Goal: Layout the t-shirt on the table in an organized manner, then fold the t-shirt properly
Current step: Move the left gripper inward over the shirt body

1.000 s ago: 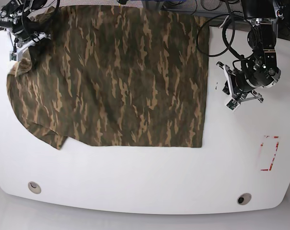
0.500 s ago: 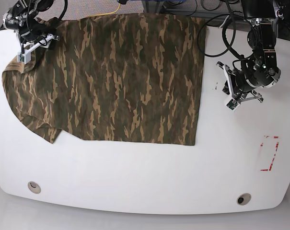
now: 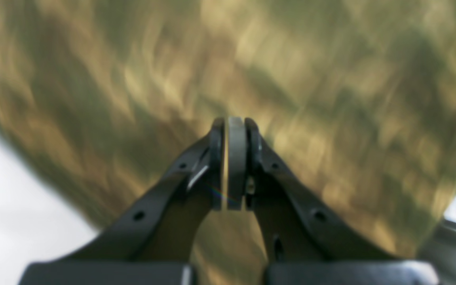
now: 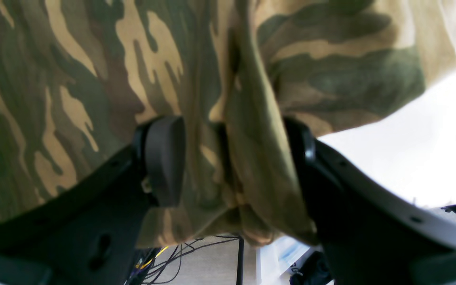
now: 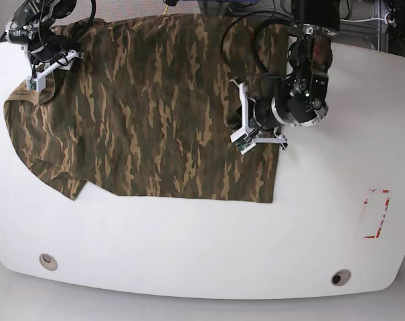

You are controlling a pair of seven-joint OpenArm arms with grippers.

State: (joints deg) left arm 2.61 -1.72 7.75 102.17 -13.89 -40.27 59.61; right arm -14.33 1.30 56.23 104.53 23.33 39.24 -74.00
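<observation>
One t-shirt, camouflage print in olive, brown and tan, lies mostly flat on the table before you, covering the far left and far middle of the white top. Its near hem runs roughly straight from left to right; its left side bulges out in a rounded, rumpled edge, and its far edge reaches the far edge of the table.

Your right gripper sits at the far left corner of the cloth. In the right wrist view its jaws stand partly apart with a bunched fold of the fabric between them; the cloth touches the inside of one finger, but you cannot tell from the frames whether it is truly pinched or only lying in the gap.

Your left gripper hangs over the right part of the shirt, near its right edge. In the left wrist view its two pads are pressed together with nothing between them, and the camouflage below it is blurred.

Also on the table: a red rectangular outline mark at the near right, well apart from the shirt, and two small round holes near the front edge, one left and one right.
</observation>
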